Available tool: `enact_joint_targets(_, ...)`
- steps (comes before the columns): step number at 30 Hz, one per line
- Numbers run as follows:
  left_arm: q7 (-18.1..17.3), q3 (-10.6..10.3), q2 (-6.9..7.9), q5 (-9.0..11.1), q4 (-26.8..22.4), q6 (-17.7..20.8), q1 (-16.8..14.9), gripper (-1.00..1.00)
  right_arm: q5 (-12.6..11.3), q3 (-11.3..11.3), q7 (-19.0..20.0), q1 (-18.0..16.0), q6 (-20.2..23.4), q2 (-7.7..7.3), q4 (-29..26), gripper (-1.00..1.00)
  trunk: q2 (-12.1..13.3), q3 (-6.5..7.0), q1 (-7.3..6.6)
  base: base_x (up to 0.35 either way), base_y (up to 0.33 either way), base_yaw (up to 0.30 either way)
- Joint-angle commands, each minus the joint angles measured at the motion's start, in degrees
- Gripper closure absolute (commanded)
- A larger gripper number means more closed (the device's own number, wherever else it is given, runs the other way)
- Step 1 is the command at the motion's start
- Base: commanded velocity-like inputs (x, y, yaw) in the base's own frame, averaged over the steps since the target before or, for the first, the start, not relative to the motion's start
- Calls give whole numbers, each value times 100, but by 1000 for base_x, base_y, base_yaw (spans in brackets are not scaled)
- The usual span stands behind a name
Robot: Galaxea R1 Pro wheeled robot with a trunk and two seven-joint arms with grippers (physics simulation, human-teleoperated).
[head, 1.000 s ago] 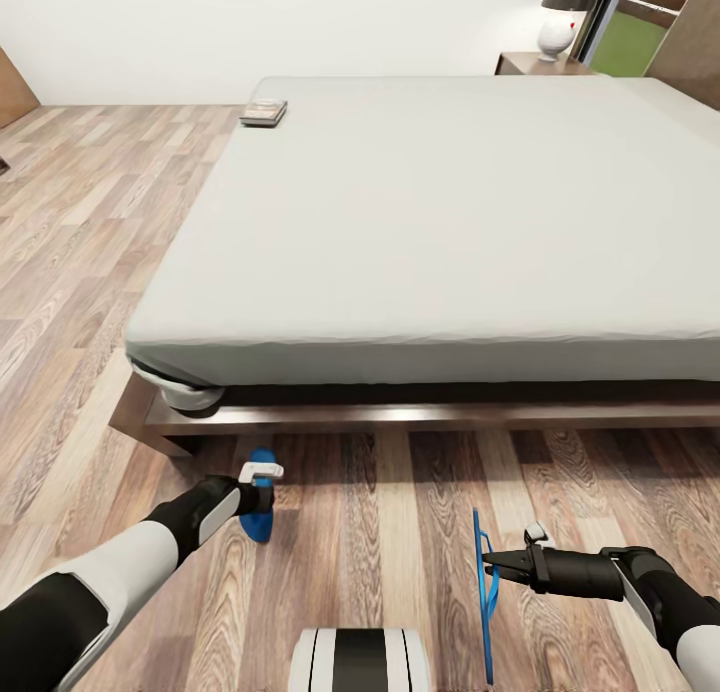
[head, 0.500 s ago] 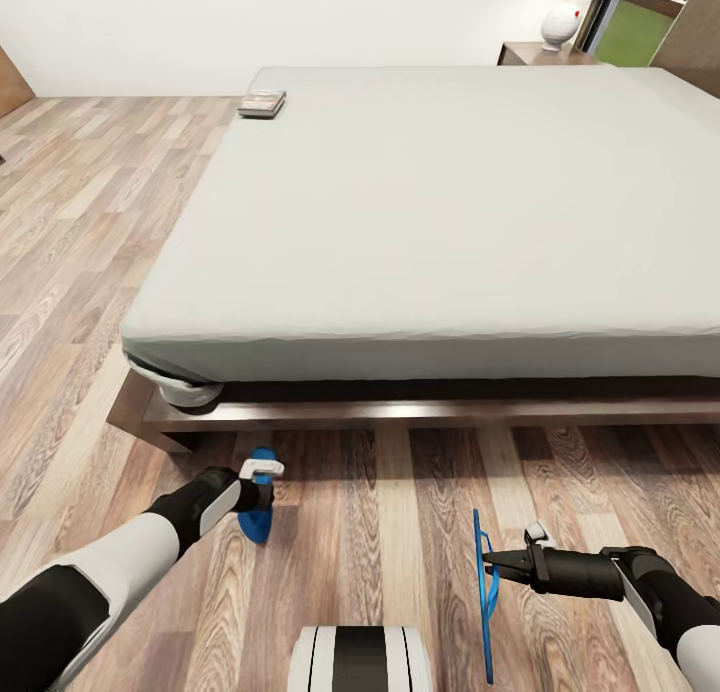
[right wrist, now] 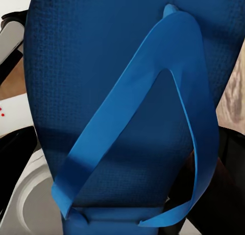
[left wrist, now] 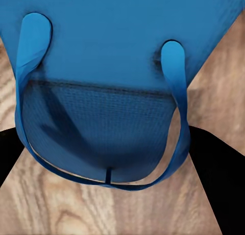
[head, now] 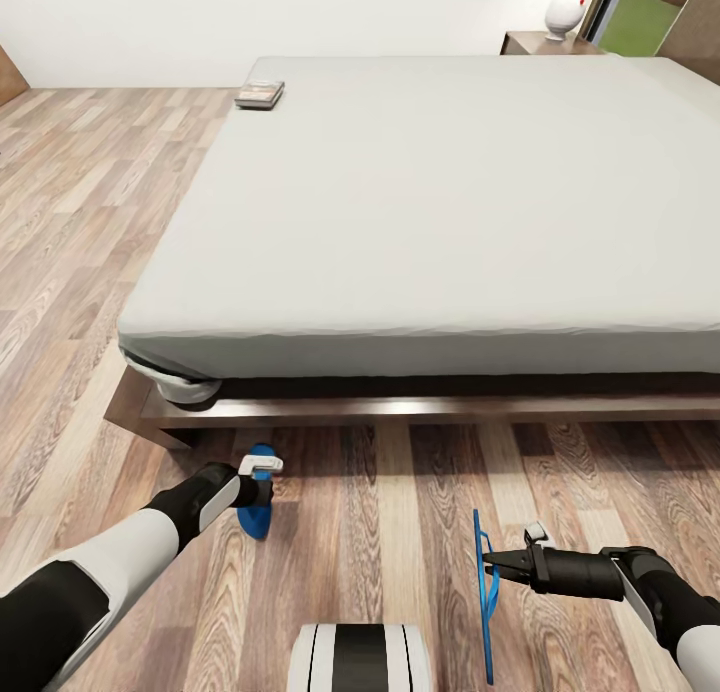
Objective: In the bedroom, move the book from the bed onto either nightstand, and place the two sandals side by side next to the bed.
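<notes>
The grey-mattressed bed [head: 450, 192] on its dark wooden frame spans the head view. The book [head: 260, 94] lies at the mattress's far left corner. A nightstand [head: 540, 42] stands beyond the bed's far right side. My left gripper [head: 262, 484] is shut on one blue sandal [head: 257, 517], held over the floor just in front of the bed's near left corner; its sole and strap show close up [left wrist: 122, 51]. My right gripper [head: 489, 562] is shut on the other blue sandal [head: 487, 622], held on edge above the floor; its strap shows close up [right wrist: 153, 107].
A white lamp [head: 565, 10] sits on the nightstand. Wood-plank floor [head: 80, 202] runs along the bed's left side and between the bed frame [head: 450, 409] and my base [head: 360, 657]. A window with green outside is at the far right [head: 645, 22].
The whole picture has shifted, so the camera moved: the bed and book sit slightly higher in view. Both arms keep their sandals, held as before.
</notes>
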Motion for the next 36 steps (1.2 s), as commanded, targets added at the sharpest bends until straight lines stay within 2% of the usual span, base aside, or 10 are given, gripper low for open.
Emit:
enact_joint_targets(1,-2,-23,5,3,-10,19,-2,100,-5,-2,18,-1,61,-1,-2,100,-3,-26,2,0,0,0)
enact_joint_targets(5,-1,-23,6,3,-12,11,-3,100,-8,-2,18,-1,64,-1,-5,100,-8,-114,12,0,0,0)
enact_joint_targets(14,-3,-23,6,9,-19,-51,-3,100,-13,-10,18,-1,61,-29,-8,100,-8,-114,12,0,0,0)
enact_joint_targets(17,-3,-23,6,6,-19,-55,-3,100,-13,-10,18,-1,61,-36,-9,100,-12,-181,20,0,0,0)
enact_joint_targets(36,-3,-23,10,6,-35,-120,-3,100,-13,-11,18,-1,63,-28,-9,100,-15,-225,25,0,0,0)
